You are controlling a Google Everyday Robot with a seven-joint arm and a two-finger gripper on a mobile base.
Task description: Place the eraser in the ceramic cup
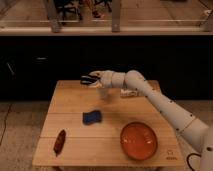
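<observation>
Presently, gripper (89, 79), grasp state indiscernible, hovers beside ceramic cup (104, 93); misaligned release would drop eraser onto table (70, 107).

The gripper (89, 79) hangs over the far edge of the wooden table (75, 102); whether it carries the eraser cannot be told. The arm (165, 107) hides the top of the ceramic cup (104, 94) and part of a pale object (131, 93), then leaves the picture at the right edge.

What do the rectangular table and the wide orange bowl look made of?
Rectangular table: pale wood, matte, with visible plank seams. Wide orange bowl: probably glazed ceramic or plastic, going by its soft sheen. The claw hovers over the table's far edge.
</observation>
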